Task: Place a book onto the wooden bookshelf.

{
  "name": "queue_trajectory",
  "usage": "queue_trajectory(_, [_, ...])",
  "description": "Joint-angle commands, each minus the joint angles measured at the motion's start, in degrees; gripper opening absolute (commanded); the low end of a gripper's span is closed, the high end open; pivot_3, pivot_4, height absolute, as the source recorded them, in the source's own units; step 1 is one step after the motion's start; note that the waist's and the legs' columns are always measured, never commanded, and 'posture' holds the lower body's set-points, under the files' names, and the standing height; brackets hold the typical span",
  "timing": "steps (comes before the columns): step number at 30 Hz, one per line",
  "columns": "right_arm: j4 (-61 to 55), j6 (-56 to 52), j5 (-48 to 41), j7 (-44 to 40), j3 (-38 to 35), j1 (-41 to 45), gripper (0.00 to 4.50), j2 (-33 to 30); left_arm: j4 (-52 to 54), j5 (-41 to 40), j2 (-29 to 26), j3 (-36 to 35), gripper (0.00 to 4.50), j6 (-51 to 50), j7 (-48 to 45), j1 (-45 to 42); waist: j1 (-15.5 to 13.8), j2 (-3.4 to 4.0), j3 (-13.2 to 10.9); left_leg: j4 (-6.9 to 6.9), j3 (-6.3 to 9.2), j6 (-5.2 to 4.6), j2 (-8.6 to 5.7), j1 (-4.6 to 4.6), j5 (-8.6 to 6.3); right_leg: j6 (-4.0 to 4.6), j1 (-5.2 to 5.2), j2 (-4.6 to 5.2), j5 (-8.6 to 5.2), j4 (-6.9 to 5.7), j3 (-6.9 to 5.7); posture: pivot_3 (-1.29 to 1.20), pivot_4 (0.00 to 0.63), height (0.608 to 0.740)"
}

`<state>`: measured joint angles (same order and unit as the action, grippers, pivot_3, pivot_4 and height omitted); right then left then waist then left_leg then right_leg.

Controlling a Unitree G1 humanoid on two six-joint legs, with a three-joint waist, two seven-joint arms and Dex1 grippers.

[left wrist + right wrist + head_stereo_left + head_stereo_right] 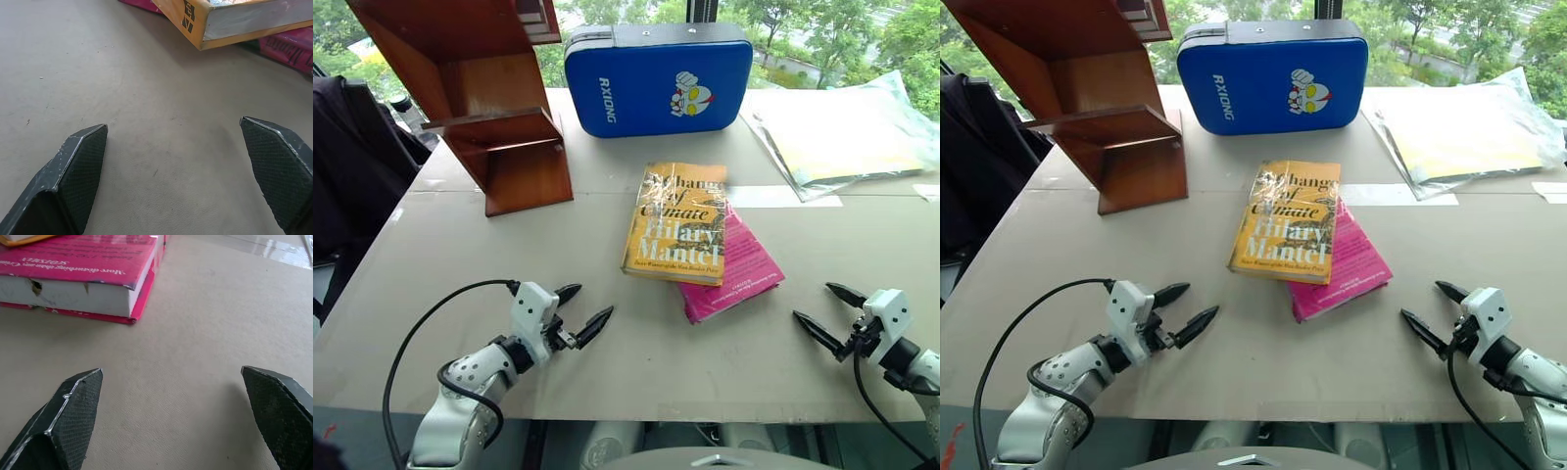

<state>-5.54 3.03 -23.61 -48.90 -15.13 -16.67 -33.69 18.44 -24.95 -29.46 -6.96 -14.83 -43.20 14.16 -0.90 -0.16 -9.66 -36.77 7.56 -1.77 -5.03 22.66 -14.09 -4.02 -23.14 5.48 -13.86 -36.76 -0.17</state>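
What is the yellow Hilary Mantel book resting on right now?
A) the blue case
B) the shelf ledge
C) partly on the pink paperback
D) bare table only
C: the book lies flat with its right side overlapping the pink paperback underneath it, in the middle of the table.

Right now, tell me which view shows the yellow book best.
The left eye view: the yellow book shows its whole cover, lying on the pink book. The right eye view shows much the same. The left wrist view catches one corner; the right wrist view just a sliver of an edge.

Bare table (607, 382) lies between both grippers and the book (675, 223).
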Motion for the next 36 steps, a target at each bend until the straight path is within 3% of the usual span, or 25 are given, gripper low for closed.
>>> queue_trajectory(1, [-10.62,-0.59,-7.00,-3.52,-4.13,-1.75,4.50,-2.19,-2.00,-6.06,-3.14,-2.64,4.46,-1.91,-6.56,-5.52,-0.18,0.12,-0.07,0.00,0.02,-0.18,0.00,0.13,0.12,0.01,-0.13,-0.02,0.04,-0.03,-0.03,0.00,0.150,0.740])
queue_trajectory(7, [-23.02,-10.85,-23.65,-7.65,-10.52,-5.73,4.50,-6.83,-12.92,-13.55,-7.22,-2.40,4.46,-7.67,-19.51,-19.94,-0.02,0.12,-0.10,0.00,-0.05,-0.20,0.02,0.17,0.16,-0.01,-0.19,-0.15,0.26,-0.02,-0.13,0.00,0.150,0.740])
queue_trajectory(14, [-27.73,-17.14,-31.67,-10.74,-19.51,-10.31,4.50,-10.62,-31.69,-10.92,-6.77,3.55,4.46,-12.80,-29.36,-36.48,0.09,-0.04,-0.18,-0.02,-0.18,-0.21,0.02,0.17,0.16,0.00,-0.19,-0.37,0.29,0.00,-0.07,0.00,0.150,0.740])
queue_trajectory(24, [-32.21,-22.66,-34.91,-8.54,-24.16,-11.06,4.50,-11.41,-59.38,-9.24,-0.99,7.75,4.46,-36.98,-31.21,-58.37,0.18,-0.58,-0.51,-0.16,-0.17,-0.22,0.02,0.19,0.17,-0.03,-0.19,-0.48,0.31,-0.08,-0.09,0.00,0.150,0.740])
queue_trajectory(33, [-34.12,-23.41,-34.26,-7.91,-25.36,-12.34,4.50,-10.23,-74.98,-2.71,1.58,11.87,4.46,-43.68,-38.58,-70.92,0.13,-0.68,-0.57,-0.30,-0.21,-0.18,0.01,0.26,0.19,-0.04,-0.19,-0.48,0.31,-0.10,-0.07,0.00,0.150,0.740])
queue_trajectory(36, [-34.02,-23.41,-33.97,-8.12,-26.05,-12.42,4.50,-10.02,-77.35,-0.13,2.21,13.37,3.70,-42.95,-41.33,-72.26,0.21,-0.69,-0.57,-0.31,-0.21,-0.18,0.01,0.26,0.18,-0.04,-0.19,-0.48,0.32,-0.11,-0.06,0.00,0.150,0.740])
